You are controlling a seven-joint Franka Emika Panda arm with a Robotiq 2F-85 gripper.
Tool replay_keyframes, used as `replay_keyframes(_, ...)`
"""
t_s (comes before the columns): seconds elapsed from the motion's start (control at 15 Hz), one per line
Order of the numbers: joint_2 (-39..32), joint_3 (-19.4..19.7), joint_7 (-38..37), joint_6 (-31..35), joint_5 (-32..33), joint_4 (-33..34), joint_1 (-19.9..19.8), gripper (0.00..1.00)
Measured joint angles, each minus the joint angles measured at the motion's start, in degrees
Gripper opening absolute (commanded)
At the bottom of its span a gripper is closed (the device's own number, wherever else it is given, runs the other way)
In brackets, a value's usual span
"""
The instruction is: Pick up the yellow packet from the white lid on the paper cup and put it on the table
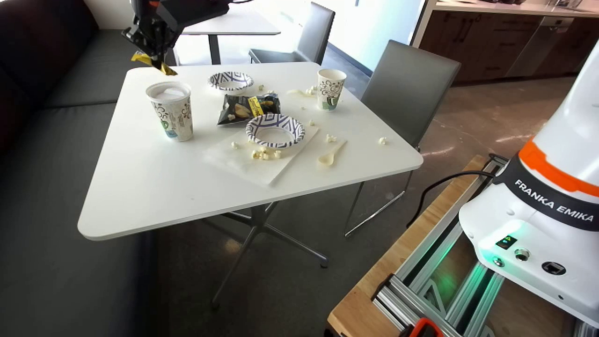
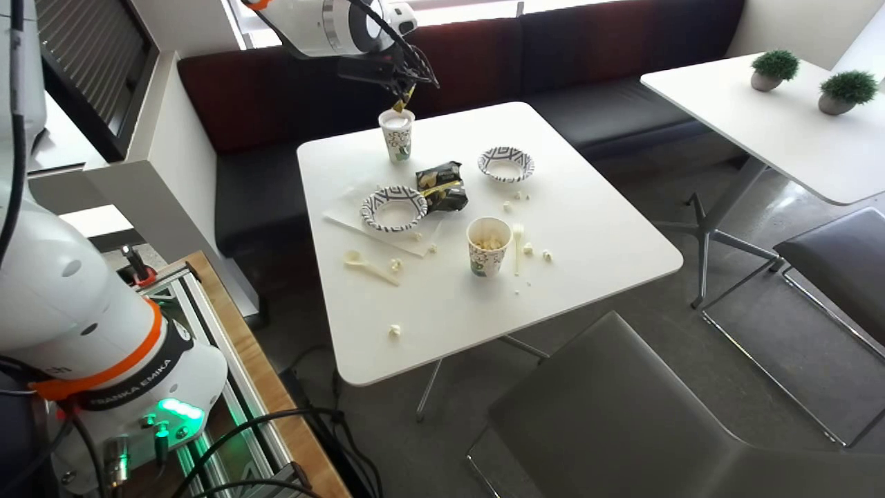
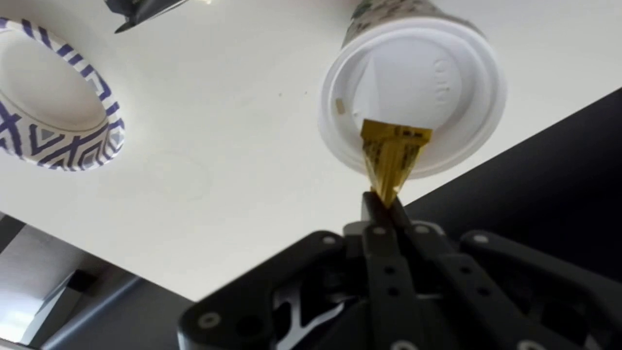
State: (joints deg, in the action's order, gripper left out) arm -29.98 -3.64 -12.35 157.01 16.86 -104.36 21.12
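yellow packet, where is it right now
In the wrist view, the yellow packet is right of centre, pinched in the gripper, its free end seen against the lid. In an exterior view it is upper left, just above the lidded cup.

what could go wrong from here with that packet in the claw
The packet is pinched at a narrowed part by the claw, so it might twist or slip out while being carried.

In the wrist view, the packet's end overlaps the lid; moving straight down from here could bump or tip the lidded cup.

The black bag and popcorn lie on the table, so a drop toward its middle may land on them.
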Motion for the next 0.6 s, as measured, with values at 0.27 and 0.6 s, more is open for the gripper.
replay_keyframes(0.27, 2.2, 5.7, -8.5, -6.2, 0.3, 2.9, 2.6, 0.0)
replay_keyframes(0.6, 1.3, 9.6, -17.7, -17.5, 0.3, 9.2, 1.6, 0.02)
